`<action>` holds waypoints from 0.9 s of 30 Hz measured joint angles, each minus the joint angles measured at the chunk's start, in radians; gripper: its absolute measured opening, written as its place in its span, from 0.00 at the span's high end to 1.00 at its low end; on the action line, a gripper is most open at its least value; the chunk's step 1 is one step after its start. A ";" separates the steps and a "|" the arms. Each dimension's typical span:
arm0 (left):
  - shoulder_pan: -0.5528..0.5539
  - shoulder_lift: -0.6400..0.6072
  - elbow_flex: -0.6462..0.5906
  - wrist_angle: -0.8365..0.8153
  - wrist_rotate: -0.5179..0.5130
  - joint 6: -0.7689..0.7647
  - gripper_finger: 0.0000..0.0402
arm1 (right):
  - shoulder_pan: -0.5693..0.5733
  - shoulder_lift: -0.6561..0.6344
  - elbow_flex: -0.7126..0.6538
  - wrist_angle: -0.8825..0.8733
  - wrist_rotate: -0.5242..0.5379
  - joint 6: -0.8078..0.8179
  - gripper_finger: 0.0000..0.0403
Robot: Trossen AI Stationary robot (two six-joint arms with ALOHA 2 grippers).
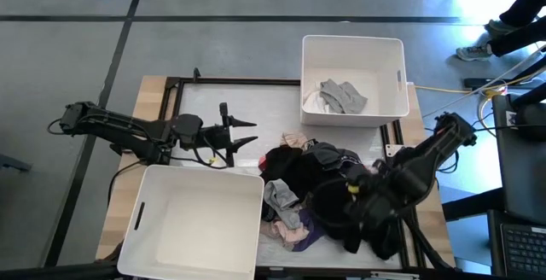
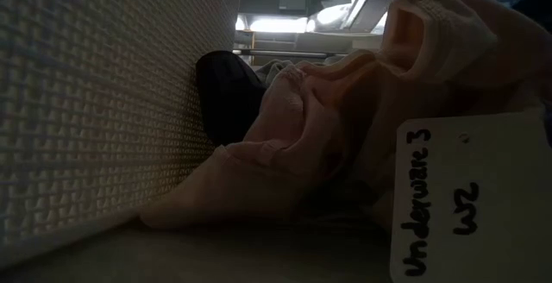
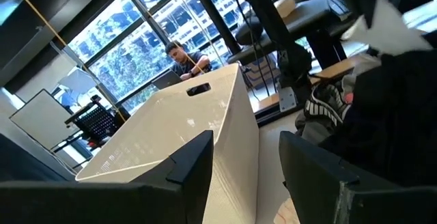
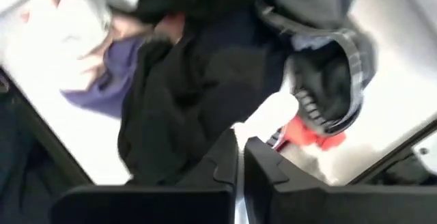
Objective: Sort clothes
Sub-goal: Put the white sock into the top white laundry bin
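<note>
High view looks down on a pale table [image 1: 213,109] with a wooden edge, standing on grey floor. A heap of clothes [image 1: 320,190] fills its right half, between a near bin [image 1: 192,220] and a far bin [image 1: 351,79] holding grey garments [image 1: 343,96]. The left gripper [image 1: 243,135] hovers over bare tabletop, jaws spread. The right gripper [image 4: 240,157] is raised above dark cloth, jaws pressed together; what they pinch is hard to tell. Low view is blocked by pink fabric [image 2: 293,145] and a tag [image 2: 470,205].
</note>
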 joint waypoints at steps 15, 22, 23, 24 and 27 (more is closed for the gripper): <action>0.000 0.000 0.000 0.017 0.000 -0.015 0.60 | -0.213 -0.231 0.000 -0.023 0.350 -0.244 0.96; 0.000 0.000 0.000 0.017 0.000 -0.015 0.60 | -0.318 -0.296 0.000 0.021 0.561 -0.387 0.96; 0.000 0.000 0.000 0.017 0.000 -0.016 0.60 | -0.330 -0.300 0.000 0.030 0.596 -0.408 0.96; 0.000 0.000 0.000 0.018 0.000 -0.018 0.60 | -0.343 -0.303 0.000 0.040 0.634 -0.430 0.96; 0.000 0.000 0.000 0.020 0.000 -0.022 0.60 | -0.380 -0.304 0.000 0.075 0.765 -0.504 0.96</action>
